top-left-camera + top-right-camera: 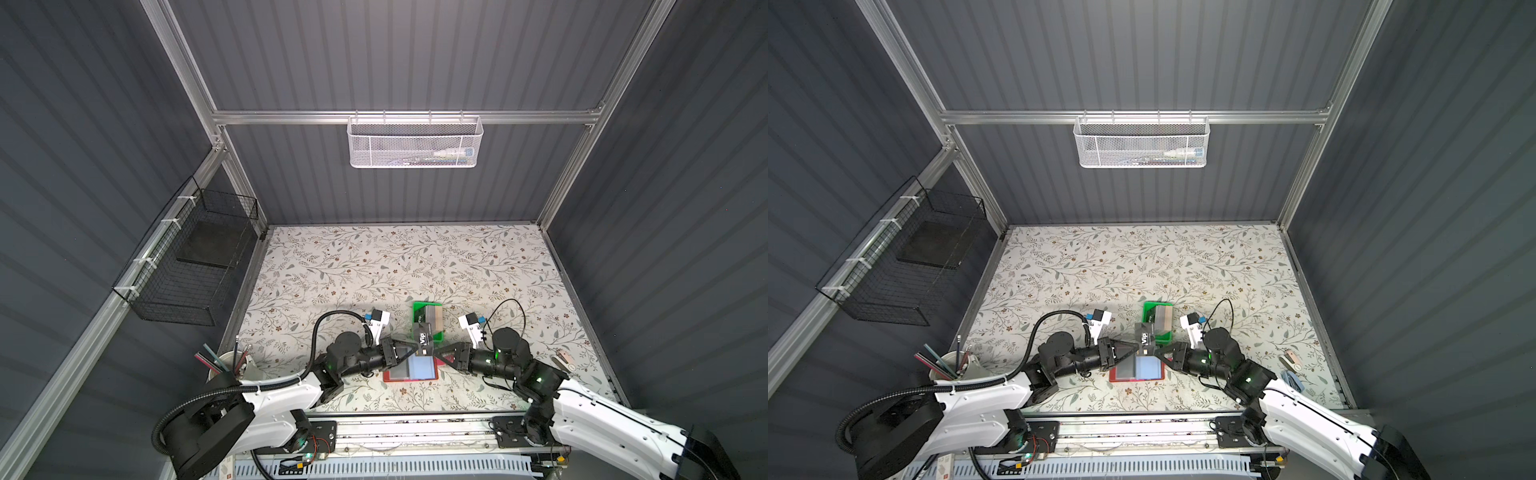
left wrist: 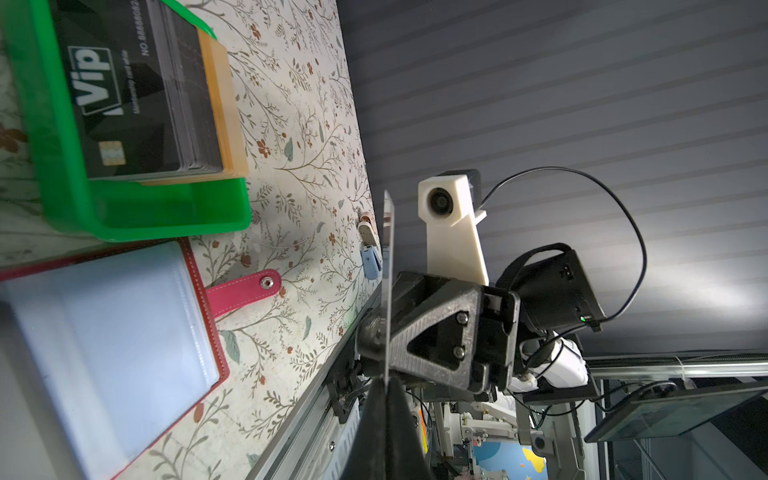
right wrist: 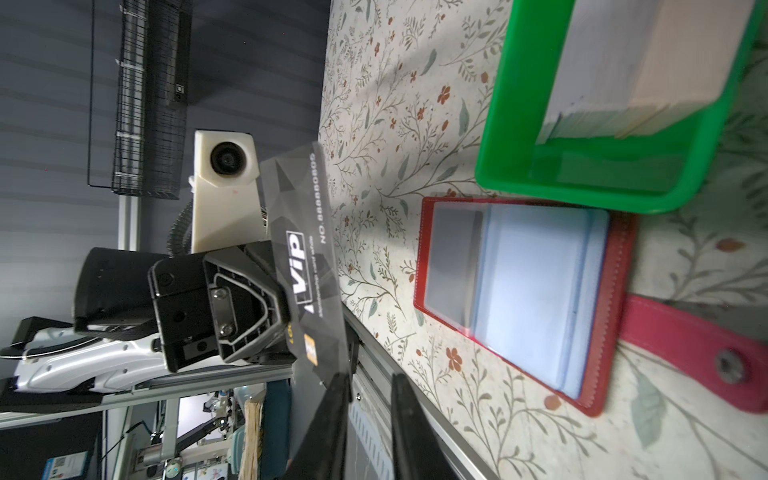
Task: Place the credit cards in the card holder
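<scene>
Holder [image 1: 423,369]: lies open and flat at 6 o'clock on the table, clear sleeves up. Its snap tab [image 2: 245,291] sticks out on the 3 o'clock side.
Tray [image 1: 417,308]: green, just beside the holder at its 12 o'clock.
Stack [image 1: 433,318]: many cards stand packed in the tray, a black Vip one in front with grey and tan ones behind.
Vip card [image 1: 424,338]: one black card is in the air over the holder's 12 o'clock edge, between the two grippers and clear of the sleeves.
Left gripper [image 2: 386,386]: reaches in from 9 o'clock. Its jaws are closed on the Vip card, which its wrist view shows edge-on, pinched at the tips.
Right gripper [image 3: 368,390]: reaches in from 3 o'clock. Its jaws stand slightly apart, with a gap showing between the fingers. The card's corner sits by one finger and, as far as its wrist view shows, is not pinched.
Done: one card is out of the tray and carried by the left gripper. A grey panel under the sleeve on the holder's 9 o'clock page may be a filed card, but I cannot tell.
Left: the held card is not yet in a sleeve, and the whole stack waits in the tray.
Stage: early, by my reading; this looks like a hand-over above the holder, with the sliding-in to come.
</scene>
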You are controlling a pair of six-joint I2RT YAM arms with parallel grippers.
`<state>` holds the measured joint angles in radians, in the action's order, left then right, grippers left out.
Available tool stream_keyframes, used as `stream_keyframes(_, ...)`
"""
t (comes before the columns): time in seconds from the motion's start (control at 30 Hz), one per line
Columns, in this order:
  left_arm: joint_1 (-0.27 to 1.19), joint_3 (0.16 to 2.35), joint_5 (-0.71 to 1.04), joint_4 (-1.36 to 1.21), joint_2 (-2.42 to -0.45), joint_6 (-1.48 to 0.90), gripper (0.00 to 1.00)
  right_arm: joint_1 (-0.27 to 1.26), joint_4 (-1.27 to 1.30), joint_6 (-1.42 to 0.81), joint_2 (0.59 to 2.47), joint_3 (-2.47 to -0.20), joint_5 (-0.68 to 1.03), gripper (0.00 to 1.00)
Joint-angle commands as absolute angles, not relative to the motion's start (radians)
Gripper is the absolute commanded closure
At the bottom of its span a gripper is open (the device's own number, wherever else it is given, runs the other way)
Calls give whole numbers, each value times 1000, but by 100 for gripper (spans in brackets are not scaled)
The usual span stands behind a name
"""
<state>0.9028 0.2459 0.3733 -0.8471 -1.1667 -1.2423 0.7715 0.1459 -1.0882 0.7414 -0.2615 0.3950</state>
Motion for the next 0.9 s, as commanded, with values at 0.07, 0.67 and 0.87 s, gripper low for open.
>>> stream_keyframes(0.07, 906, 210, 342, -750, -1111, -1212, 100, 812, 37, -1065, 762, -305, 278, 74)
stream_keyframes(0.67, 907, 225, 290, -329, -998, -1082, 100, 908, -212, -1063, 1097, -460, 63, 76)
stream_keyframes(0.87, 905, 210, 268, -341, -1002, -1083, 100, 908, -195, -1048, 1202, -485, 59, 81)
